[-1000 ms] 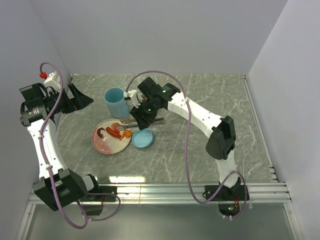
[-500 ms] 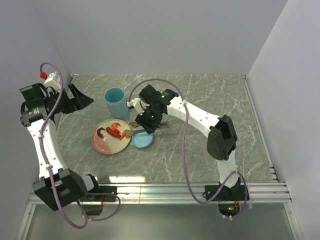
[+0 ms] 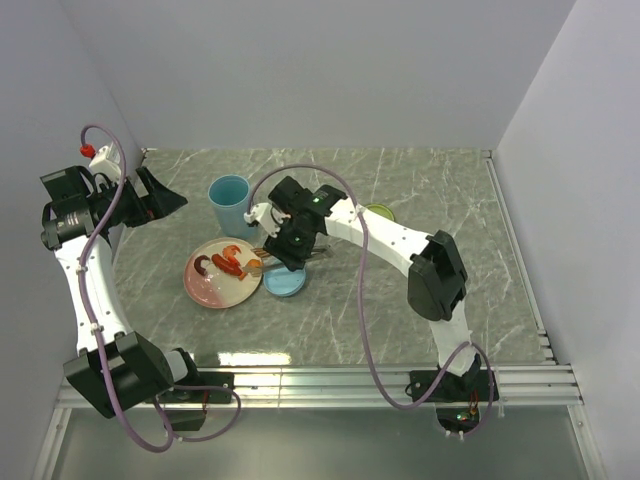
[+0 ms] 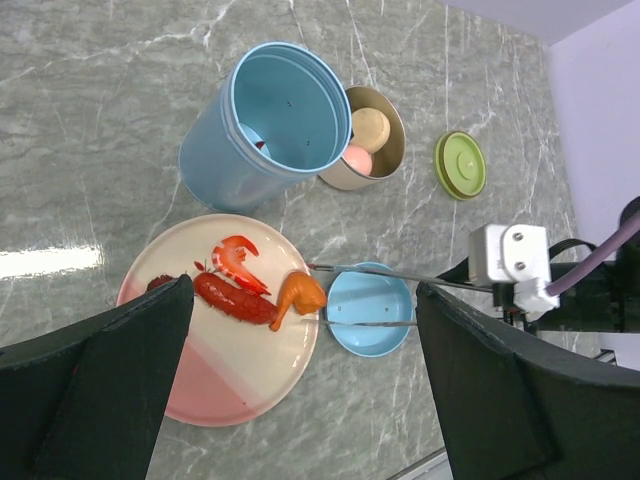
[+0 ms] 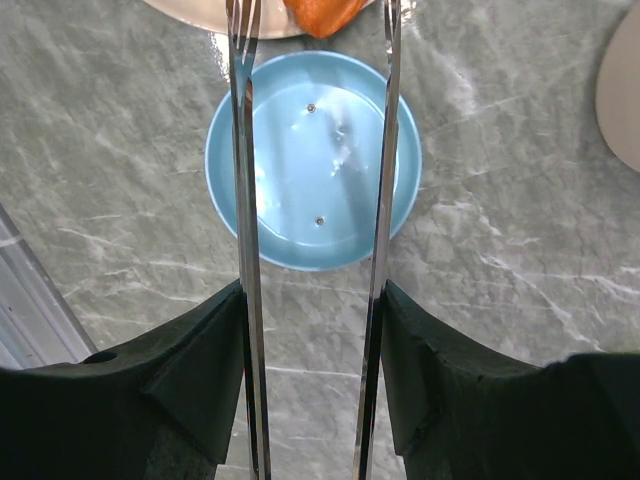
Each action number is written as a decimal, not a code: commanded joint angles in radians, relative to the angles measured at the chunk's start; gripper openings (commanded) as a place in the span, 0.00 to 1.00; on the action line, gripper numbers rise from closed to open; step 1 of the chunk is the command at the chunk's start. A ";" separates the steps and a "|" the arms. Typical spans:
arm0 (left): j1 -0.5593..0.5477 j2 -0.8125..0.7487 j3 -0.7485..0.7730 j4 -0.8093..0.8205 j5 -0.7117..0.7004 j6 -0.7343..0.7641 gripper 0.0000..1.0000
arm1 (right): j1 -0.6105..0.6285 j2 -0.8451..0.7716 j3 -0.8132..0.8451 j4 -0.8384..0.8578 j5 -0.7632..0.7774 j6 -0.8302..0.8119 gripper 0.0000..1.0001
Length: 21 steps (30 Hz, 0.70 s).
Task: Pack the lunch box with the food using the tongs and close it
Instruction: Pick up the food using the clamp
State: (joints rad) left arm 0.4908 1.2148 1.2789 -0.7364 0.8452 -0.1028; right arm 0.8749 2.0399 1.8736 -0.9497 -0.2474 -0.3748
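Tongs are sitting in the right gripper, its fingers partly closed on the two thin, springy arms, tips reaching over a shallow blue lid to the rim of the plate near the worktop's left edge. Mixed food pieces lying there are looking light and slippery, best nipped across the body, with the tall blue container and tan bowl crowding the far side. Left gripper is hanging wide open, empty.
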 commanded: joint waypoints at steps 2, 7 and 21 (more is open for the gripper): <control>0.005 0.006 0.002 0.048 0.032 -0.018 0.99 | 0.010 0.017 0.039 0.012 -0.010 -0.030 0.59; 0.006 0.002 -0.007 0.045 0.029 -0.014 0.99 | 0.009 0.037 0.039 -0.007 -0.010 -0.041 0.57; 0.005 0.023 -0.003 0.055 0.032 -0.006 0.99 | 0.009 0.029 0.121 -0.057 -0.029 -0.023 0.37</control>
State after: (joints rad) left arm 0.4915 1.2289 1.2633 -0.7074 0.8497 -0.1165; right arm 0.8795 2.0857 1.9362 -0.9966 -0.2535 -0.4084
